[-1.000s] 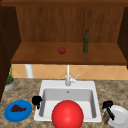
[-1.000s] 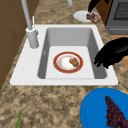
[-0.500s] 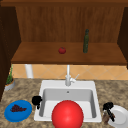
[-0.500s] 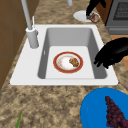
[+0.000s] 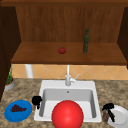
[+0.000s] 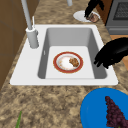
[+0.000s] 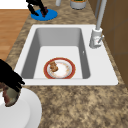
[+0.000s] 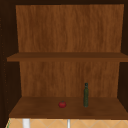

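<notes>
My right hand (image 5: 108, 108) hangs over a white plate (image 5: 121, 117) on the counter right of the sink, fingers open over a brown piece of food (image 5: 106, 117). The same hand (image 7: 9, 77) shows in the right side view with the brown piece (image 7: 10, 98) lying on the white plate (image 7: 26, 111). My left hand (image 5: 37, 100) hovers at the sink's left rim with relaxed, drooping fingers and holds nothing; in the left side view this hand (image 6: 112, 52) is beside a blue plate (image 6: 96, 110) of dark grapes (image 6: 114, 113). A red-rimmed plate (image 6: 58, 67) with a brown morsel (image 6: 74, 62) lies in the sink (image 6: 72, 33).
A faucet (image 5: 68, 78) stands behind the basin. A red round shape (image 5: 67, 115) covers the sink's front in the front view. The wooden shelf (image 8: 37, 108) above carries a red tomato (image 8: 62, 104) and a green bottle (image 8: 86, 95). A potted plant (image 5: 9, 81) stands far left.
</notes>
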You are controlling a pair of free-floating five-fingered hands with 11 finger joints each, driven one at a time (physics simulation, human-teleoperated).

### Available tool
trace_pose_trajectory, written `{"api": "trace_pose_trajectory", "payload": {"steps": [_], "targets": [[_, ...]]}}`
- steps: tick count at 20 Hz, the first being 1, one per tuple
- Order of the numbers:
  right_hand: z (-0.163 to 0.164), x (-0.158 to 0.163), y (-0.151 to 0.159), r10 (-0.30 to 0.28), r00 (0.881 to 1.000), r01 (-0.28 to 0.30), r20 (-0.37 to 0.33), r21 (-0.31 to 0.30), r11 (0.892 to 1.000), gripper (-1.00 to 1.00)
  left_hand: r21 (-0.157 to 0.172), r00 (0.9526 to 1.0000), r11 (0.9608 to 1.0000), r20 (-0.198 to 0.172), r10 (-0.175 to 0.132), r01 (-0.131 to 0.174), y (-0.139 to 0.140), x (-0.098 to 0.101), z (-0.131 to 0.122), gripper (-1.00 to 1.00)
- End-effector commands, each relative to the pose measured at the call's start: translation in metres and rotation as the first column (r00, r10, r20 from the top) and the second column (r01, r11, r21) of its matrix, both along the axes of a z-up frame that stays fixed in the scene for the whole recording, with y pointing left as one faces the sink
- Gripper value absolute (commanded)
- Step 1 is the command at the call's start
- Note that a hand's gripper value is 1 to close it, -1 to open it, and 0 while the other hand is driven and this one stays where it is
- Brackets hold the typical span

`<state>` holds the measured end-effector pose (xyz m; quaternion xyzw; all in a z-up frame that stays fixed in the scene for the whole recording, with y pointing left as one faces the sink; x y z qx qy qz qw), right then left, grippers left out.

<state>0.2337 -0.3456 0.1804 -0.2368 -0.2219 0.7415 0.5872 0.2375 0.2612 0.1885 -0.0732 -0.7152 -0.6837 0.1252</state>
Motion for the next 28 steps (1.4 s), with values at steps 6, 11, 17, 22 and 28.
{"api": "trace_pose_trajectory", "payload": {"steps": [6,11,17,22,28], "targets": [[-0.007,-0.009,-0.009,0.042,0.997,-0.044,0.072,0.031,0.999,1.0,0.0,1.0,1.0,0.0,0.0,0.0,0.0,0.0,0.0,0.0],[0.0,-0.023,-0.018,0.024,0.984,-0.041,0.176,0.092,0.995,1.0,0.0,1.0,1.0,0.0,0.0,0.0,0.0,0.0,0.0,0.0],[0.01,-0.021,-0.026,0.007,0.969,-0.035,0.247,0.108,0.994,1.0,0.0,1.0,1.0,0.0,0.0,0.0,0.0,0.0,0.0,0.0],[0.023,-0.023,-0.04,0.003,0.97,-0.031,0.242,0.112,0.993,1.0,0.0,1.0,1.0,0.0,0.0,0.0,0.0,0.0,0.0,0.0],[0.059,-0.013,-0.05,-0.007,0.982,-0.014,0.187,0.11,0.994,1.0,0.0,1.0,1.0,0.0,0.0,0.0,0.0,0.0,0.0,0.0]]}}
